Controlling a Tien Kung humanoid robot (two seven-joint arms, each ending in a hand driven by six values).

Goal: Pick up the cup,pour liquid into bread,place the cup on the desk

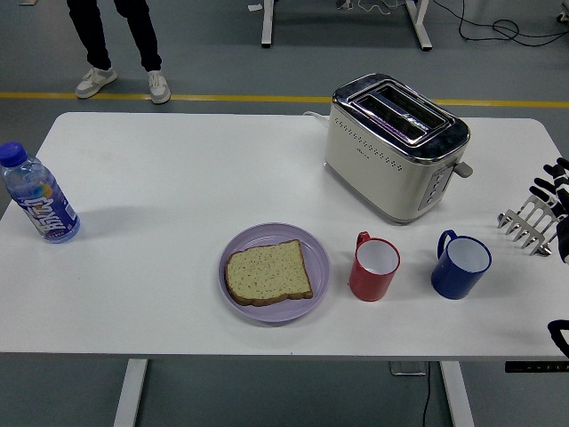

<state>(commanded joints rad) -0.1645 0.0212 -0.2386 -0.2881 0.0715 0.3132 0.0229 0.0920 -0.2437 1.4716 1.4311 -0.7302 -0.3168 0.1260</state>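
A red cup [374, 268] stands upright on the white table [160, 205], right of a lilac plate [275, 272] that holds a slice of bread [268, 272]. A blue cup [460, 264] stands upright to the right of the red one. My right hand [558, 200] shows only at the picture's right edge, fingers spread and empty, well right of the blue cup. My left hand is out of view.
A cream toaster [394, 146] stands behind the cups. A metal toast rack [528, 226] sits at the right edge, by my hand. A water bottle [37, 196] stands at the far left. A person's legs [116, 44] show beyond the table.
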